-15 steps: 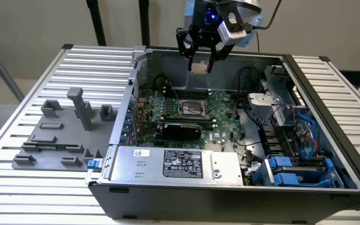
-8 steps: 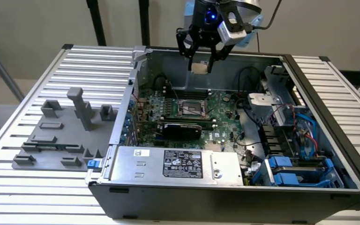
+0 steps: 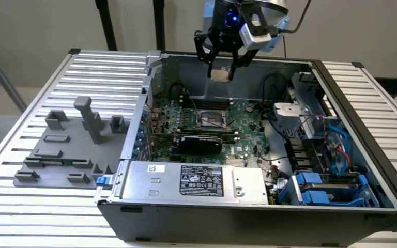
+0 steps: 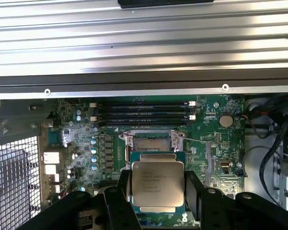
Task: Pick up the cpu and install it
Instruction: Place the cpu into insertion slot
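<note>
The cpu (image 4: pixel 156 184), a small square chip with a silvery top and green rim, is held between the black fingers (image 4: pixel 194 191) of my gripper (image 4: pixel 157 191). In the exterior view the gripper (image 3: pixel 221 70) hangs above the open computer case, with the cpu (image 3: pixel 220 75) showing pale at its tip. Below lies the green motherboard (image 3: pixel 243 116) with its dark square socket (image 3: pixel 210 121); in the wrist view the socket (image 4: pixel 152 142) sits just beyond the held chip, its metal frame open.
The black case (image 3: pixel 254 219) stands on a slatted metal table (image 3: pixel 54 201). Grey fixture blocks (image 3: pixel 74 139) stand at the exterior view's left. A power supply (image 3: pixel 195 181), cables and blue drive brackets (image 3: pixel 322 188) crowd the case. Memory slots (image 4: pixel 144 112) lie beyond the socket.
</note>
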`<state>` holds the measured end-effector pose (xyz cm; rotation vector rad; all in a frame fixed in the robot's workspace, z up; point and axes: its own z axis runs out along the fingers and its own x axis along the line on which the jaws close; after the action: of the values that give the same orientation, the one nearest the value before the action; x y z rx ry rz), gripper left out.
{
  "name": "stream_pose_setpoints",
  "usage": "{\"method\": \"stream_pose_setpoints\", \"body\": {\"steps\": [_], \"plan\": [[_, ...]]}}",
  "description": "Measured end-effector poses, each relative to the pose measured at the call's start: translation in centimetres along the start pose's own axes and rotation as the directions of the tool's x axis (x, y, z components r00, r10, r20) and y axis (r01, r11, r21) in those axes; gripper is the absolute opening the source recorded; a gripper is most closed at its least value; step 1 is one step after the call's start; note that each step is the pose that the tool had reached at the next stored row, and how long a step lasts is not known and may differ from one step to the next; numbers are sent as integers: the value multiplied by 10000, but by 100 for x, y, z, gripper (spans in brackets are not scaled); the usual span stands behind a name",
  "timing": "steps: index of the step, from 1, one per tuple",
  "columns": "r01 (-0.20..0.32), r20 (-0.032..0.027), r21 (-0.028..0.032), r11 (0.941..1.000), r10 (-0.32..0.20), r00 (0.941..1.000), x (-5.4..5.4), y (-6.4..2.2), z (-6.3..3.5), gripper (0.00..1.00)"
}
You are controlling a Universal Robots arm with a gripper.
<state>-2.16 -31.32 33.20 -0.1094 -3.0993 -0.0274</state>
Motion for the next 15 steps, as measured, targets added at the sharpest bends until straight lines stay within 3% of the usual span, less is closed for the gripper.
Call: {"method": "stream_pose_setpoints", "body": {"steps": [4, 7, 11, 15], "plan": [[-727, 10, -30, 9973, 727, 9974, 0, 0, 6, 55], [-1264, 16, -53, 9920, 1264, 9920, 0, 0, 10, 55], [-1977, 24, -84, 9802, 1977, 9803, -1, 0, 17, 55], [-2692, 28, -116, 9630, 2692, 9631, -1, 0, 23, 55]]}}
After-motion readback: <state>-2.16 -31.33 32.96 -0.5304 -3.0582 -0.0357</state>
